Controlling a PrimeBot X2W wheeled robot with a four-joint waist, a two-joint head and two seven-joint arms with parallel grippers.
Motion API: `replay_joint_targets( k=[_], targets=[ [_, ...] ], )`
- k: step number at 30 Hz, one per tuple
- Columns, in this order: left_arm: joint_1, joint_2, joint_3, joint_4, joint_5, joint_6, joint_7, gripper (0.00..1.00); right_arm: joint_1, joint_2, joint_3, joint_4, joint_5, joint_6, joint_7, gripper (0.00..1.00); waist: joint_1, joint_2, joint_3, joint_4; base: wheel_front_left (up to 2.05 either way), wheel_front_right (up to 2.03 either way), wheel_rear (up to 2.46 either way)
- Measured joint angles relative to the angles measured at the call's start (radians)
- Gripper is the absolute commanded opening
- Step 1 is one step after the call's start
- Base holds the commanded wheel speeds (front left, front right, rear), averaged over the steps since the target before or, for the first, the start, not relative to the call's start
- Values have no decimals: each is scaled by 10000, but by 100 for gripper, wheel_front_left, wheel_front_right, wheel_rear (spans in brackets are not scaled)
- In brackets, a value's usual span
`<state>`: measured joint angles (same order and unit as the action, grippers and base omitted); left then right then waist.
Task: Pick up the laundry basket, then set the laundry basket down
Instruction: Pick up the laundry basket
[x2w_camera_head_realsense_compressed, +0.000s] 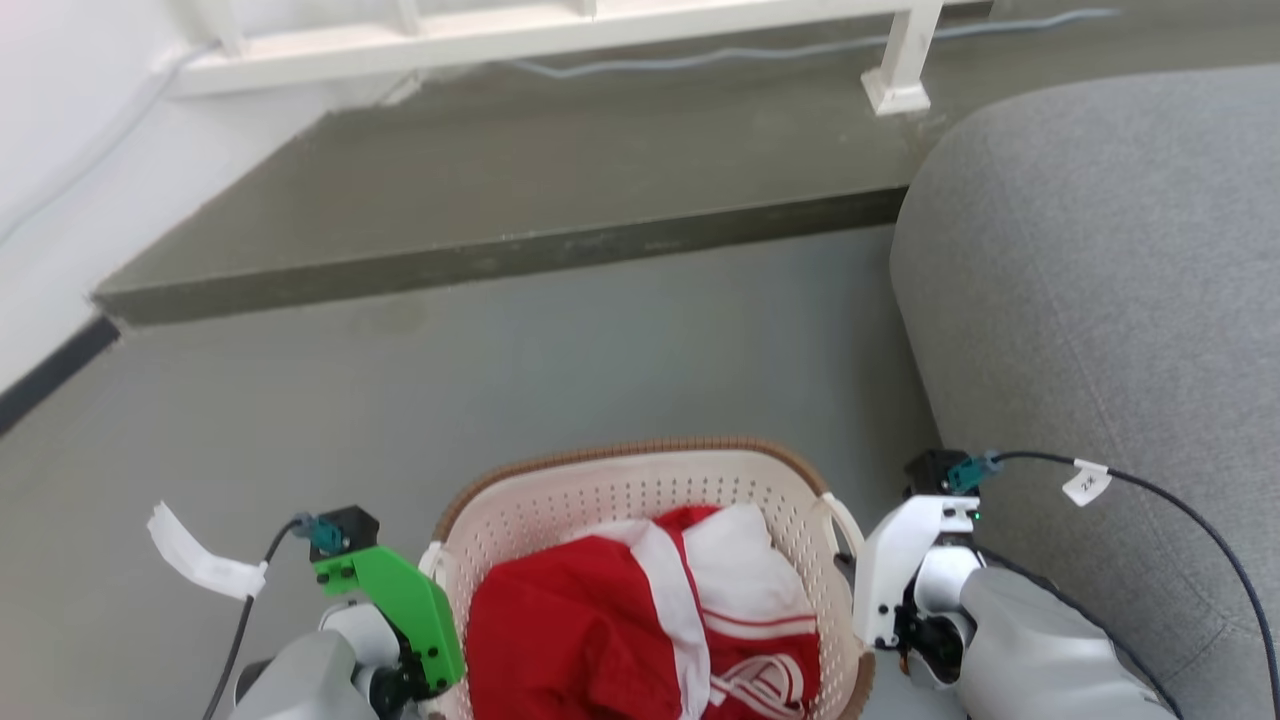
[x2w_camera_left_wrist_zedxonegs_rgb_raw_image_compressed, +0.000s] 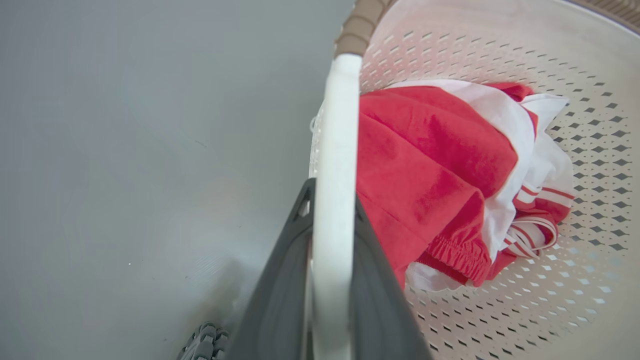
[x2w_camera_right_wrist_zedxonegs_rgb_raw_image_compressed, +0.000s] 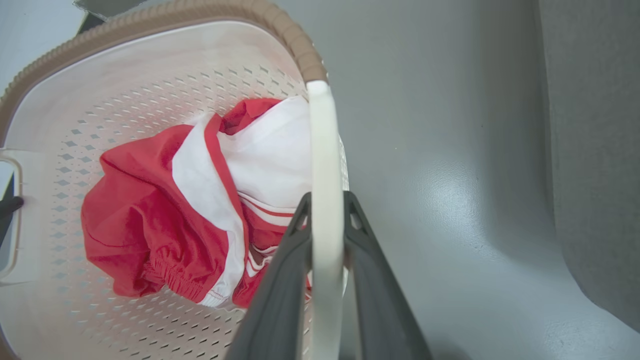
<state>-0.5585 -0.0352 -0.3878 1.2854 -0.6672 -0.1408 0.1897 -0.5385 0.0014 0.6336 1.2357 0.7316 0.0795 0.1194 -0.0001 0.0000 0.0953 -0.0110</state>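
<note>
**Both jaws clamped on the laundry basket's handles**

The laundry basket is a small oval tub of cream-white plastic. Its walls and bottom are pierced with rows of small holes, and a brown woven-look band runs round the top edge. A smooth white handle stands at each side, the left handle and the right handle, each breaking the brown band.

Inside the basket lies a crumpled piece of red-and-white clothing. It is mostly red, with white panels, thin red stripes and a gathered elastic hem. It fills the basket's near half, and the far wall and part of the bottom are bare.

The left jaws are closed on the left handle. The two dark fingers press its two faces, one outside the basket and one inside against the red cloth. The right jaws are likewise closed on the right handle, with its fingers set on either side of the white bar. No gap shows between fingers and plastic.

The basket hangs or sits between the two arms over the grey floor; whether its bottom touches the floor cannot be told. A grey sofa stands just beside the basket's right side. A raised dark step lies well beyond the basket's far rim, with a white railing past it.
</note>
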Motion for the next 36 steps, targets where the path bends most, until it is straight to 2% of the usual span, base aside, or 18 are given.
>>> replay_joint_targets(
  k=[17, 36],
  targets=[
    [606, -4, -86, 12, -148, 0, 510, 0, 526, 33, 40, 102, 196, -2, 441, 0, 0, 0, -1023, -39, 0, 0, 0],
    [802, -4, -192, 13, -247, 6, 662, 0, 706, 52, 98, 148, 445, -42, 579, 0, 1, 0, -1174, -79, 0, 0, 0]
  ],
)
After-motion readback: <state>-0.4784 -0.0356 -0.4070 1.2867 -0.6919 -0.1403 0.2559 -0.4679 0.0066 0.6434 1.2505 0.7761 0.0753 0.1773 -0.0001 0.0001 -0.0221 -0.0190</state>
